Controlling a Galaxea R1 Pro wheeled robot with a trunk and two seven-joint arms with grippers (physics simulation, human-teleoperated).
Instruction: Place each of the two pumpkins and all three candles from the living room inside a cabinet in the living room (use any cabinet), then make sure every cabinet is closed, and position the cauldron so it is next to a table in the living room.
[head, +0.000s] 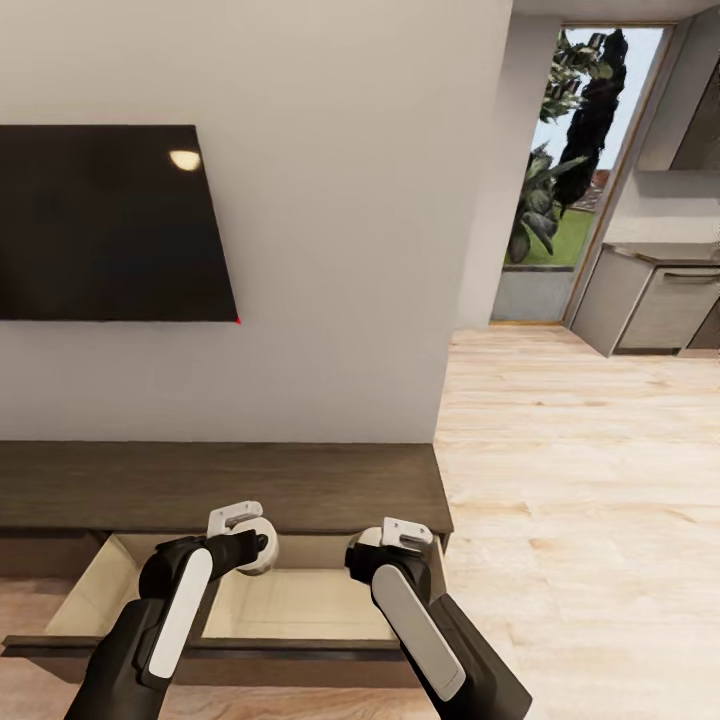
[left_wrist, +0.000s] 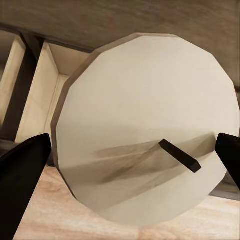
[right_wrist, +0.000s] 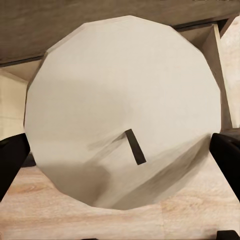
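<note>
Left gripper clamps candle; right gripper clamps second candle over open cabinet.

A: What hid the drawer floor of the cabinet?

B: Both arms crossed it. Each candle blocked most of the drawer beyond it in the wrist views, and 2 dark fingertips were cut off at the frame sides.

A: And the television above the cabinet?

B: Cropped at the edge.

Our two black, white-panelled arms

We carry a long white strip on each forearm, white bracket wrists, and black fingers.
</note>
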